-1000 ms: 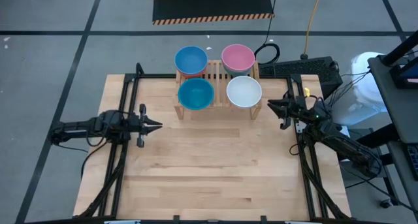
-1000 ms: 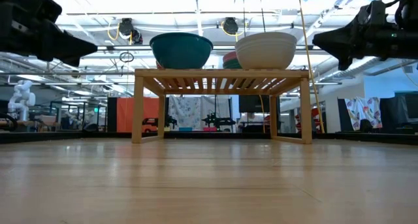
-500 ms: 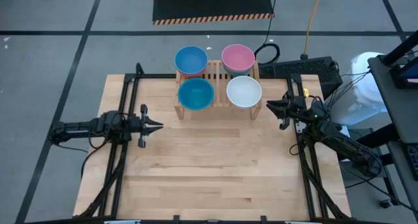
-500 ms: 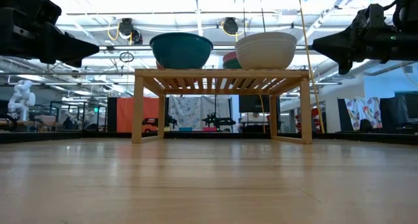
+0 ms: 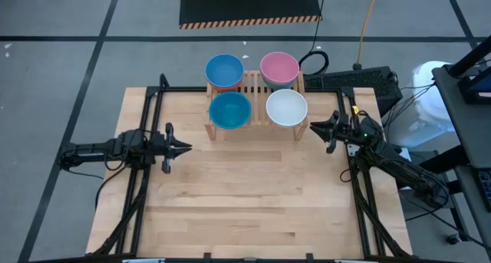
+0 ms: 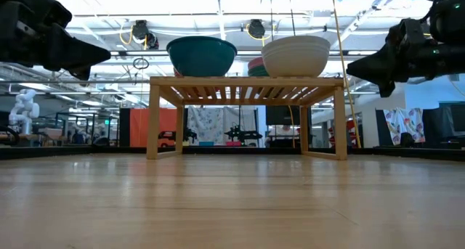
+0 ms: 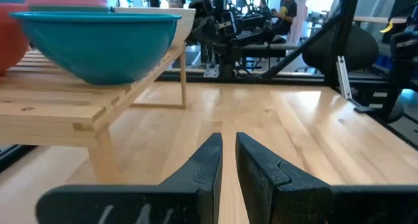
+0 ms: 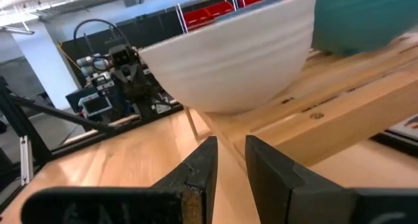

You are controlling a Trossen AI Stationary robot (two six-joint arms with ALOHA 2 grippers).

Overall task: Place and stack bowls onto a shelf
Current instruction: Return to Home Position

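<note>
The light-wood shelf (image 5: 257, 87) stands at the table's far middle. On it rest, rims up, a teal bowl (image 5: 230, 110) and a white bowl (image 5: 287, 107) in front. Behind them a light blue bowl (image 5: 224, 70) sits in a red bowl (image 7: 8, 48), and a pink bowl (image 5: 279, 67) sits on a darker one. My left gripper (image 5: 187, 148) hovers part open and empty, left of the shelf and nearer, pointing toward the table's right edge. My right gripper (image 5: 311, 128) hovers open and empty just right of the shelf, pointing at the white bowl (image 8: 228, 54).
Black frame rails run along the table's left (image 5: 146, 133) and right (image 5: 360, 179) sides under the arms. Cables and equipment (image 5: 353, 79) lie beyond the far right corner. The bare wooden tabletop (image 5: 253, 194) stretches from the shelf to the near edge.
My right gripper has moved a little down and turned slightly, still open and empty. The bowls and the shelf have not moved.
</note>
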